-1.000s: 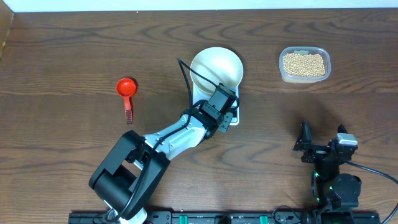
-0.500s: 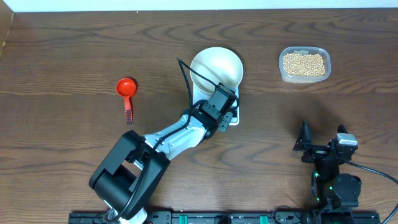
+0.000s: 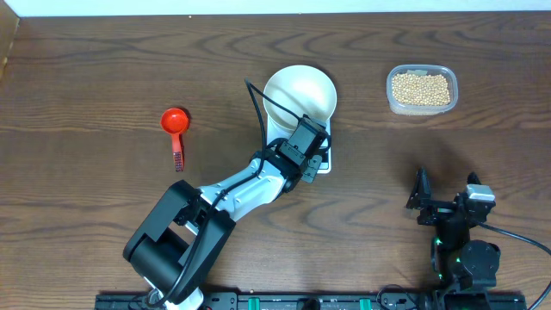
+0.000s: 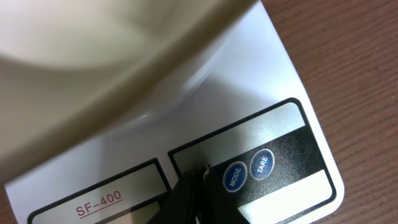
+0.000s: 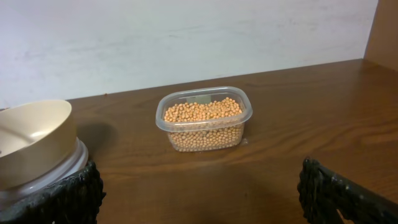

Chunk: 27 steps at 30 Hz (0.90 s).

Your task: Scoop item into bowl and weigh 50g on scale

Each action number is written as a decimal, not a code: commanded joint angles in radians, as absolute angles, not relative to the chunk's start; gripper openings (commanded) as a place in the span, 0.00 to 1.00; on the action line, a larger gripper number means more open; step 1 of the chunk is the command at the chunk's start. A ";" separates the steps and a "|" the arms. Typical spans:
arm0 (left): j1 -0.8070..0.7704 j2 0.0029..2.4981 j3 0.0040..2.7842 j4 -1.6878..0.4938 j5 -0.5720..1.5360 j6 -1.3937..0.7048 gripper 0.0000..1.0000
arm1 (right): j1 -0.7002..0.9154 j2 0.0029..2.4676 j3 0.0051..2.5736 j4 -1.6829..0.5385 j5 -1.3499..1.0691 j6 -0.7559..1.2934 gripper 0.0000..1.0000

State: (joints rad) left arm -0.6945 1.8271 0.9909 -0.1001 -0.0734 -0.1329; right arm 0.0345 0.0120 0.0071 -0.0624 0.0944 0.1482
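The white bowl (image 3: 300,93) stands empty on the white scale (image 3: 322,165). In the left wrist view the bowl (image 4: 93,68) looms over the scale's front panel (image 4: 280,112) with its MODE and TARE buttons. My left gripper (image 4: 199,180) is shut, its tips on the panel just left of the MODE button (image 4: 235,177); in the overhead view the gripper (image 3: 312,164) sits over the scale's front. The beans (image 3: 421,89) fill a clear tub, also in the right wrist view (image 5: 204,121). My right gripper (image 5: 199,196) is open and empty, raised near the front right (image 3: 422,200).
A red scoop (image 3: 176,127) lies on the table left of the scale, handle toward the front. The clear tub (image 3: 421,89) stands at the back right. The left arm reaches diagonally from the front edge to the scale.
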 commanded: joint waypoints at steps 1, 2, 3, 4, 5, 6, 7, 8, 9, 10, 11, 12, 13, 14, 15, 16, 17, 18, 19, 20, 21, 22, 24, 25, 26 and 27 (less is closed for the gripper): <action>-0.690 1.843 0.986 -0.103 -0.060 -0.131 0.07 | 0.043 0.006 0.005 -0.064 0.099 0.141 0.99; -0.690 1.845 0.986 -0.102 -0.060 -0.131 0.08 | 0.043 0.006 0.005 -0.064 0.099 0.141 0.99; -0.690 1.847 0.986 -0.102 -0.060 -0.131 0.07 | 0.043 0.006 0.005 -0.064 0.099 0.141 0.99; -0.690 1.851 0.986 -0.102 -0.060 -0.131 0.08 | 0.043 0.006 0.005 -0.064 0.099 0.141 0.99; -0.690 1.857 0.986 -0.102 -0.060 -0.131 0.07 | 0.043 0.006 0.005 -0.064 0.099 0.141 0.99; -0.690 1.861 0.986 -0.100 -0.059 -0.132 0.07 | 0.043 0.006 0.005 -0.064 0.099 0.141 0.99; -0.690 1.868 0.986 -0.099 -0.059 -0.133 0.07 | 0.043 0.006 0.005 -0.064 0.099 0.141 0.99; -0.690 1.871 0.986 -0.099 -0.059 -0.133 0.07 | 0.043 0.006 0.005 -0.064 0.099 0.141 0.99; -0.690 1.876 0.986 -0.099 -0.060 -0.135 0.07 | 0.043 0.006 0.005 -0.064 0.099 0.141 0.99; -0.690 1.876 0.986 -0.099 -0.059 -0.135 0.07 | 0.043 0.006 0.005 -0.064 0.099 0.141 0.99; -0.690 1.877 0.986 -0.099 -0.059 -0.135 0.07 | 0.043 0.006 0.005 -0.064 0.099 0.141 0.99; -0.690 1.877 0.986 -0.099 -0.059 -0.135 0.07 | 0.043 0.006 0.005 -0.064 0.099 0.141 0.99; -0.690 1.877 0.986 -0.099 -0.059 -0.135 0.07 | 0.043 0.006 0.005 -0.064 0.099 0.141 0.99; -0.690 1.877 0.986 -0.100 -0.059 -0.135 0.07 | 0.043 0.006 0.005 -0.064 0.099 0.141 0.99; -0.690 1.877 0.986 -0.101 -0.059 -0.135 0.07 | 0.043 0.006 0.005 -0.064 0.099 0.141 0.99; -0.691 1.878 0.986 -0.103 -0.059 -0.135 0.07 | 0.043 0.006 0.005 -0.064 0.099 0.141 0.99; -0.691 1.879 0.986 -0.105 -0.059 -0.135 0.07 | 0.043 0.006 0.005 -0.064 0.099 0.141 0.99; -0.691 1.881 0.986 -0.108 -0.059 -0.136 0.07 | 0.043 0.006 0.005 -0.064 0.099 0.141 0.99; -0.691 1.883 0.986 -0.111 -0.059 -0.136 0.07 | 0.043 0.006 0.005 -0.064 0.099 0.141 0.99; -0.691 1.886 0.986 -0.115 -0.054 -0.136 0.07 | 0.043 0.006 0.005 -0.064 0.099 0.141 0.99; -0.691 1.890 0.986 -0.118 -0.050 -0.136 0.07 | 0.043 0.006 0.005 -0.064 0.099 0.141 0.99; -0.691 1.893 0.984 -0.119 -0.040 -0.136 0.07 | 0.043 0.006 0.005 -0.064 0.099 0.141 0.99; -0.692 1.904 0.982 -0.119 -0.037 -0.146 0.07 | 0.043 0.006 0.005 -0.064 0.099 0.141 0.99; -0.692 1.908 0.981 -0.119 -0.036 -0.147 0.08 | 0.043 0.006 0.005 -0.064 0.099 0.141 0.99; -0.692 1.909 0.979 -0.119 -0.036 -0.147 0.07 | 0.043 0.006 0.005 -0.064 0.099 0.141 0.99; -0.692 1.911 0.976 -0.119 -0.036 -0.147 0.07 | 0.043 0.006 0.005 -0.064 0.099 0.141 0.99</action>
